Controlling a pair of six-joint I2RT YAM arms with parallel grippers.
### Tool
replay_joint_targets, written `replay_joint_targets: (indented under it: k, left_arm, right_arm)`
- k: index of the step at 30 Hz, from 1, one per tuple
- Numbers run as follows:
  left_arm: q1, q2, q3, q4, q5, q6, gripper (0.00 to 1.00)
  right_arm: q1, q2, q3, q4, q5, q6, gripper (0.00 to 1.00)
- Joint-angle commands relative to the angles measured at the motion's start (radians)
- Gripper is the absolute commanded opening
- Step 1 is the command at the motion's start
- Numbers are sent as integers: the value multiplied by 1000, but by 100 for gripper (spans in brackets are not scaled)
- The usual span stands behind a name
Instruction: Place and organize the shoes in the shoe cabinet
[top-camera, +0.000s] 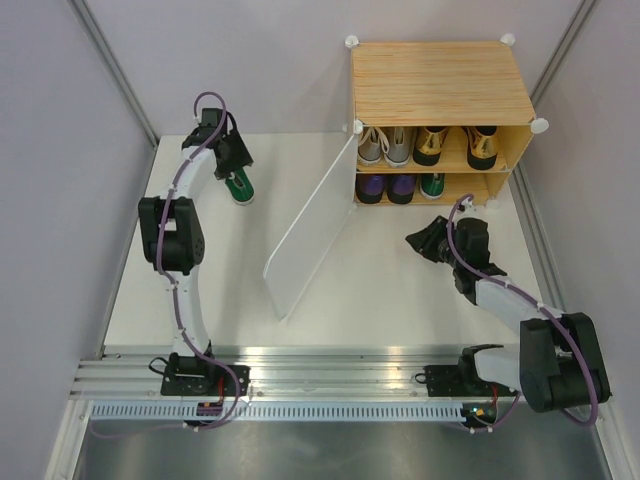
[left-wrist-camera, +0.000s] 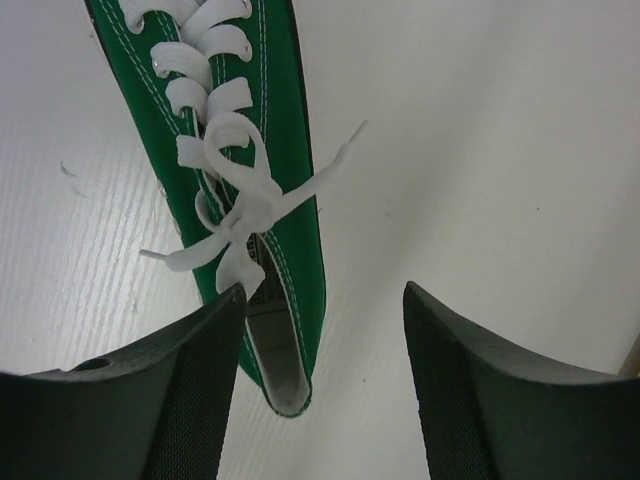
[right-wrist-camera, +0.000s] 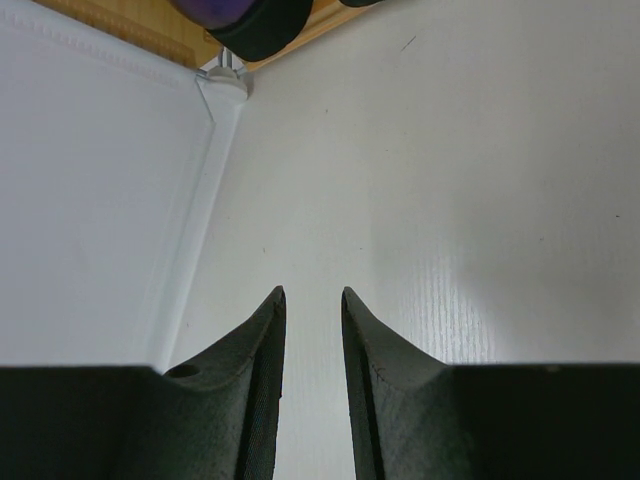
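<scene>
Green sneaker (top-camera: 240, 186) upper left of top view, well apart from shoe cabinet (top-camera: 440, 80) upper right. Left gripper (left-wrist-camera: 325, 292) open astride heel (left-wrist-camera: 285, 395), off-centre. Risk on closing: twisted shoe, snagged lace (left-wrist-camera: 240, 190). Right gripper (right-wrist-camera: 313, 292) narrowly parted, empty.

White arms (top-camera: 190, 312), black joints (top-camera: 172, 235) and ribbed jaws — purple cables (top-camera: 210, 96) along each.

Lots of bare desk (top-camera: 400, 290) out front of the shoe cabinet (top-camera: 440, 80). Can't cut straight across from the left though, open door (top-camera: 312, 225) slanting in the way. Upper shelf (top-camera: 455, 164) packed; only a gap at the lower shelf's (top-camera: 478, 192) right end, right arm (top-camera: 497, 295) parked just near it.
</scene>
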Motion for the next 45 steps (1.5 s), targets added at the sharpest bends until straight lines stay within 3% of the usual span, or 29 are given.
replay_joint_targets:
  k: [1, 16, 19, 30, 33, 34, 37, 45]
  left_arm:
    - [22, 52, 84, 37, -5, -54, 68]
    - [49, 138, 129, 46, -10, -19, 61]
    - [49, 152, 140, 43, 6, -3, 54]
    - [49, 211, 182, -13, -2, 24, 55]
    - [49, 228, 199, -36, 16, 26, 41]
    - [49, 228, 198, -39, 23, 29, 22]
    - [49, 207, 183, -47, 29, 31, 2]
    - [49, 26, 72, -55, 38, 29, 2]
  right_arm:
    - [8, 28, 7, 52, -31, 16, 33]
    - [36, 91, 24, 67, -42, 16, 33]
    - [40, 91, 26, 61, -29, 8, 32]
    - [53, 98, 36, 52, -38, 2, 31]
    - [54, 86, 33, 52, -35, 2, 31]
    - [54, 74, 32, 50, -22, -1, 30]
    - [54, 57, 27, 44, -10, -6, 30]
    - [65, 19, 44, -9, 45, -44, 26]
